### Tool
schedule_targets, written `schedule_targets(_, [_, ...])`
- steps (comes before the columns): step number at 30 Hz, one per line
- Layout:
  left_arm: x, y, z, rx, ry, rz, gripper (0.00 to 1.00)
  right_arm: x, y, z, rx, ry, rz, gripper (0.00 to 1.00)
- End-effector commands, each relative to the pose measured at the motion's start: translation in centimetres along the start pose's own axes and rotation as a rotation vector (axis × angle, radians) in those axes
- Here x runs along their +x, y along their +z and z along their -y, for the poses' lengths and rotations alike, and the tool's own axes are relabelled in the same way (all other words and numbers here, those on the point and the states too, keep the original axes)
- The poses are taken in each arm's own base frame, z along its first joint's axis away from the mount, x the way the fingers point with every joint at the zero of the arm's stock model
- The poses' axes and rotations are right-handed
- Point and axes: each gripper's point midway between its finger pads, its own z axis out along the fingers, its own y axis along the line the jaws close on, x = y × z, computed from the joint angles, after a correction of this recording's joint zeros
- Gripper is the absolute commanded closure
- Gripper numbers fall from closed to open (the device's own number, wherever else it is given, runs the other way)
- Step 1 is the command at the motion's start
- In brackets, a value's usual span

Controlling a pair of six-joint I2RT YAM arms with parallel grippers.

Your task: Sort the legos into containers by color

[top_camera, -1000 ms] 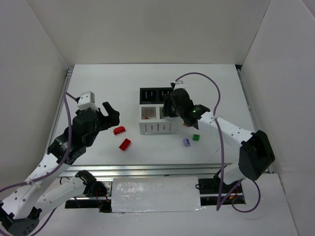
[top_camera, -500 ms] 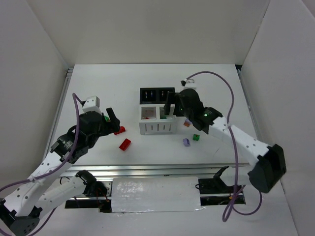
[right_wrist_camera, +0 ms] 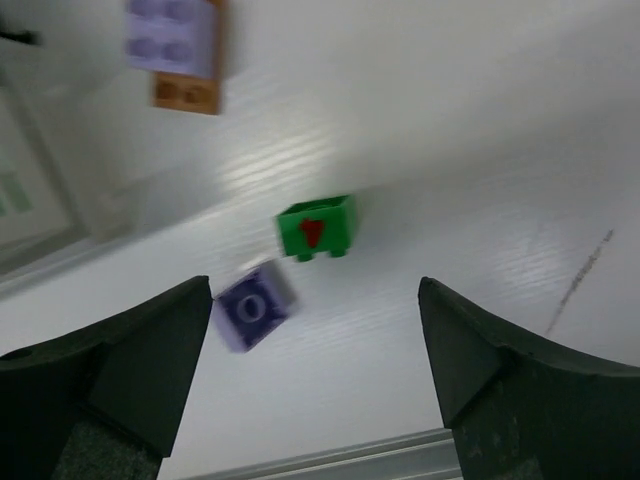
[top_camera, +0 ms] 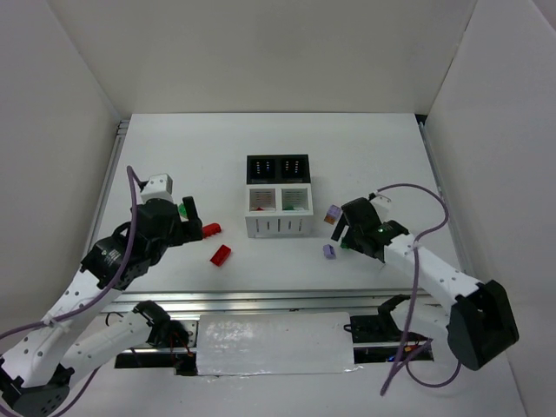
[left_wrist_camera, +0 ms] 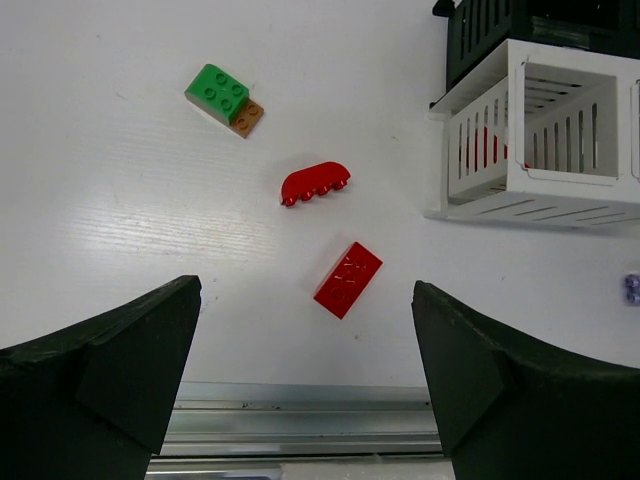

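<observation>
Legos (top_camera: 221, 254) look tiny, light, hard and slick, so I'd pinch across the flat sides. My right fingers (right_wrist_camera: 110, 370) are spread apart and empty above a green brick (right_wrist_camera: 317, 228) and a lavender brick (right_wrist_camera: 253, 307). Left fingers (left_wrist_camera: 100, 370) are wide open too, over two red bricks (left_wrist_camera: 348, 279). Containers (top_camera: 276, 228) sit farther back on the worktop (top_camera: 373, 156), two black, two white.

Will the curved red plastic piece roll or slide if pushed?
Likely slides: the curved red plastic piece rests on the smooth white table. It looks rigid and tiny, so probably light and easily knocked askew.
</observation>
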Motion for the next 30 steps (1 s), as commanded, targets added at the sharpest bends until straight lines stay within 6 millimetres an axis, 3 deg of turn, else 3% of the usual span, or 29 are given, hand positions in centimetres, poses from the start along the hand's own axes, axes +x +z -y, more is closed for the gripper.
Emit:
schedule_targets(1, [-0.4,-0.5,-1.0,-0.023,0.006,0.031,0.00,1.4,2.1,1.1,0.044,0.030,-0.080,0.10])
schedule_targets(4, [-0.6,-1.0,-1.1,-0.003,-0.006,0.058,0.00,1.4,3.1,1.6,0.068,0.016,-0.100,0.12])
schedule_targets(12, [-0.5,-1.0,-0.4,0.034,0.003,0.052,0.00,2.3,4.7,0.3,0.042,-0.060,-0.232,0.15])
schedule_targets(18, [-0.6,-1.3,-0.2,0.056,-0.002,0.063,0.01,1.7,6.1,0.4,0.063,-0.083,-0.282,0.19])
schedule_targets(21, [-0.5,-1.2,-0.2,0.056,0.003,0.060,0.00,1.9,6.6,-0.2,0.032,-0.104,-0.320,0.45])
schedule_targets(22, [-0.5,-1.2,-0.2,0.057,0.004,0.058,0.00,1.9,6.6,-0.2,0.032,-0.108,-0.324,0.70])
schedule_targets(24, [-0.4,-1.1,-0.2,0.055,0.005,0.058,0.00,1.8,6.5,-0.2,0.034,-0.103,-0.319,0.90])
schedule_targets(26, [-0.4,-1.1,-0.3,0.053,0.005,0.057,0.00,1.6,6.0,0.1,0.038,-0.091,-0.304,0.93])
schedule_targets(29, [-0.5,-1.1,-0.3,0.050,0.001,0.060,0.00,-0.8,3.5,-0.6,0.017,-0.073,-0.185,0.99])
schedule_targets(30, [-0.4,-1.0,-0.3,0.044,0.001,0.058,0.00,-2.6,1.3,-1.5,0.010,-0.079,-0.089,1.00])
